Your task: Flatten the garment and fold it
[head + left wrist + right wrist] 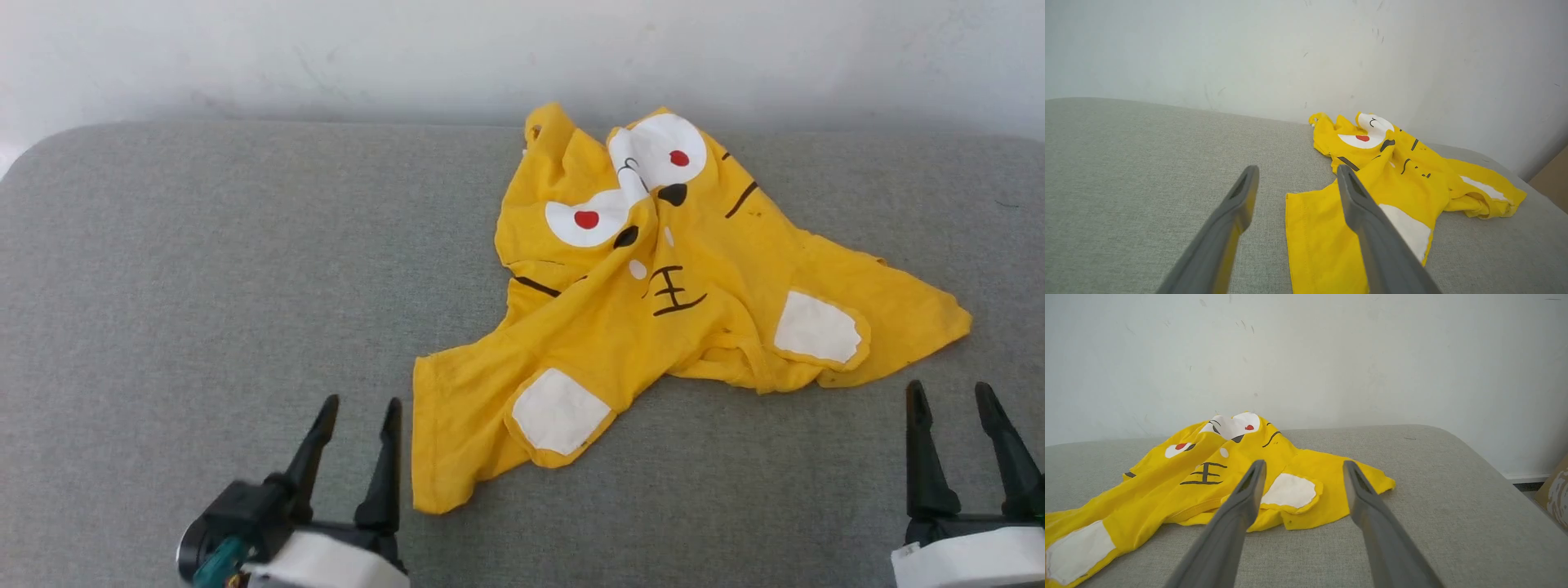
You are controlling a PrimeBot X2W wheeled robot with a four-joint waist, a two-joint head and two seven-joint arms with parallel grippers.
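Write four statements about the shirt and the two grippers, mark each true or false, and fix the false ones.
1. The garment lies crumpled on the grey padded surface. True.
2. The left gripper is shut on a sleeve. False: it is open and holds nothing.
3. The right gripper is open and clear of the cloth. True.
4. The garment's printed side faces down. False: the white patches and red dots face up.
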